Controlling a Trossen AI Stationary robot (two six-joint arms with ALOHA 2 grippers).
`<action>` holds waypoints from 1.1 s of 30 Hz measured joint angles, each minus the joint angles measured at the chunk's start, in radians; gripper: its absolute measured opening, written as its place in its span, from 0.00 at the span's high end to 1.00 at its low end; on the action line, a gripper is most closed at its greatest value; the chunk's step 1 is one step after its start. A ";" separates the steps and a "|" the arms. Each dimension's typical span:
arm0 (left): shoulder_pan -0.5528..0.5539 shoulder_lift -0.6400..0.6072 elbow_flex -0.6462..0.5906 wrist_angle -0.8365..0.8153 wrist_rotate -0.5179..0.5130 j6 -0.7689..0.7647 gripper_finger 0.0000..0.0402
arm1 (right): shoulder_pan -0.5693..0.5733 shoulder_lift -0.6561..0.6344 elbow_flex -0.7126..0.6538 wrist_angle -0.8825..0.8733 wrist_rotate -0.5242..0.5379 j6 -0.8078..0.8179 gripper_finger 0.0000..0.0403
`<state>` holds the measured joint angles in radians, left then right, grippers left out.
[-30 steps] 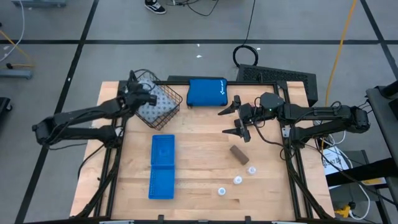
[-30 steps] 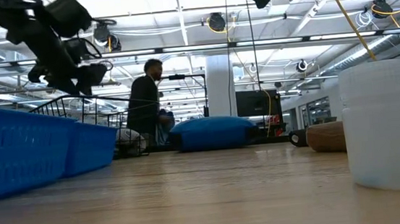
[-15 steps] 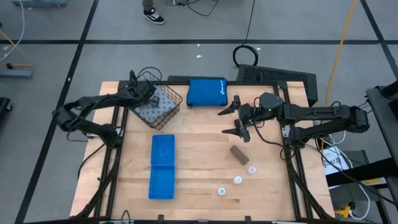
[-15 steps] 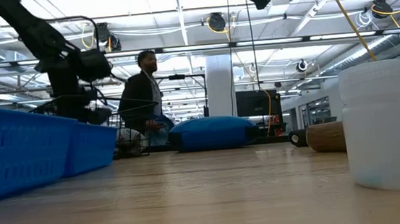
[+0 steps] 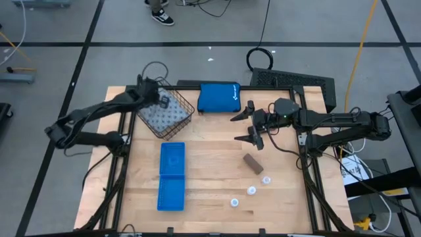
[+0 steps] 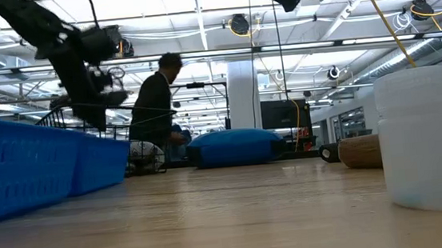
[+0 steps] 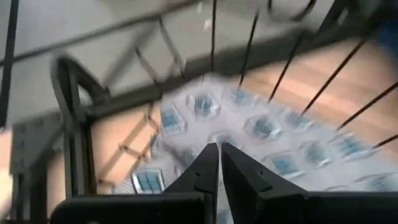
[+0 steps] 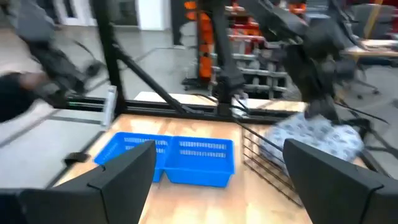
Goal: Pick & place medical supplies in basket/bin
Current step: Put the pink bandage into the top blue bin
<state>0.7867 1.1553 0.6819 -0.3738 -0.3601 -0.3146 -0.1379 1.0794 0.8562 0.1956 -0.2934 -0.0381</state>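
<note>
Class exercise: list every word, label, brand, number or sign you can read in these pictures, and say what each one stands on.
None can be read.
Blue zip pouch: a small white mark near one corner, too small to read.
Blue tray: no lettering shows.
Fabric pack in the wire basket: printed pattern only, blurred, no words.

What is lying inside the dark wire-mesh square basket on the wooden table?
The dark wire-mesh square basket holds the pale grey-blue patterned soft fabric pack, which fills most of its floor. The shut left gripper hangs over it. Anything beneath the pack is covered.

Wire-mesh basket (image 5: 172, 117); soft patterned fabric pack (image 5: 161, 116); wooden table (image 5: 210, 171).
</note>
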 joint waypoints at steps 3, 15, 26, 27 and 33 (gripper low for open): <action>-0.012 -0.115 0.012 0.005 0.013 0.012 0.92 | 0.000 -0.018 0.000 -0.040 0.069 0.000 0.16; -0.058 -0.689 -0.081 0.011 0.432 0.184 0.92 | 0.000 -0.247 0.000 -0.438 0.386 0.081 0.16; -0.096 -1.062 -0.313 0.001 0.597 -0.022 0.92 | -0.001 -0.320 -0.147 -0.495 0.666 0.155 0.16; -0.098 -1.076 -0.321 0.001 0.606 -0.018 0.92 | -0.006 -0.320 -0.157 -0.512 0.718 0.169 0.16; -0.118 -1.112 -0.353 0.043 0.693 0.062 0.92 | -0.083 -0.306 -0.251 -0.597 0.840 0.354 0.16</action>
<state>0.6688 0.0431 0.3285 -0.3304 0.3327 -0.2523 -0.2212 0.7732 0.6052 -0.4010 0.5462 0.3159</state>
